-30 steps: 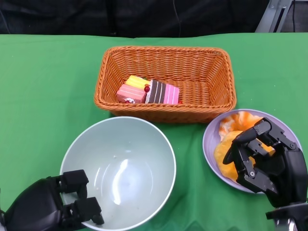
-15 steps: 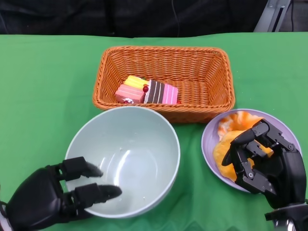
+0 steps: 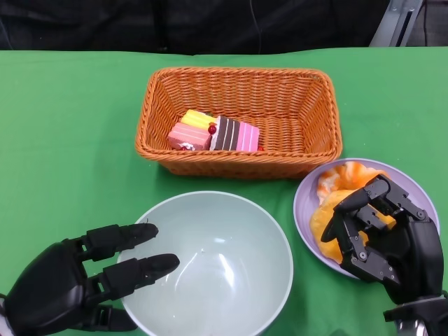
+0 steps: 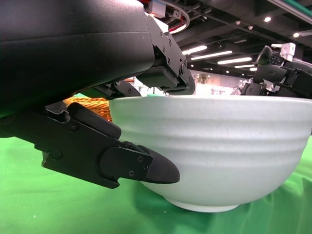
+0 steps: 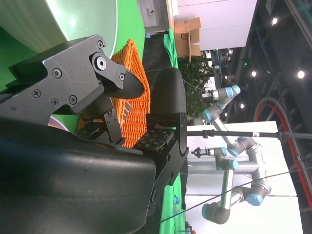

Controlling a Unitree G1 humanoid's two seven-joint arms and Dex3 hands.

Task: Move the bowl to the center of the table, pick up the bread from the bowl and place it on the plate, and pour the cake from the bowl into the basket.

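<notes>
Several cake pieces point(image 3: 213, 132) lie in the basket point(image 3: 240, 92), and the bread point(image 3: 329, 213) sits on the plate point(image 3: 308, 203), so by the look of it both transfers are done. The bowl point(image 3: 217, 269) stands upright and empty on the table point(image 3: 63, 140), near the front centre. The left hand point(image 3: 84, 283) is spread, fingers reaching over the bowl's near rim; the wrist view shows one finger just beside the wall, and whether it touches I cannot tell. The right hand point(image 3: 381, 234) hovers over the plate with fingers curled, seemingly holding nothing, and it hides part of the bread. Bowl and both hands are cut off at the frame's lower edge.
</notes>
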